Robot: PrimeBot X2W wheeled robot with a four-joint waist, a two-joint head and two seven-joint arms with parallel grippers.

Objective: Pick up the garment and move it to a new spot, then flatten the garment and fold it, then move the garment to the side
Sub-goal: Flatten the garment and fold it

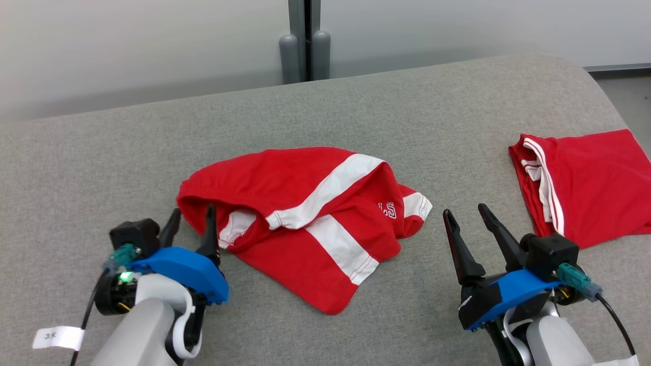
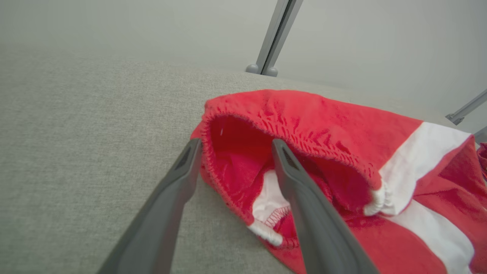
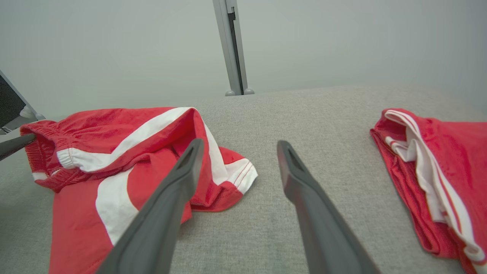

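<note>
Two tools spread wide, left tool astride waistband of crumpled garment, right tool between it and folded garment

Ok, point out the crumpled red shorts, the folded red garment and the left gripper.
crumpled red shorts (image 1: 290, 180), head view, upper red panel
folded red garment (image 1: 597, 185), head view, flat red top
left gripper (image 1: 194, 210), head view, midway between fingertips

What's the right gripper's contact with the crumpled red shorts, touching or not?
Apart. Head view shows bare grey cushion between the open right gripper and the nearest hem of the shorts.
</note>
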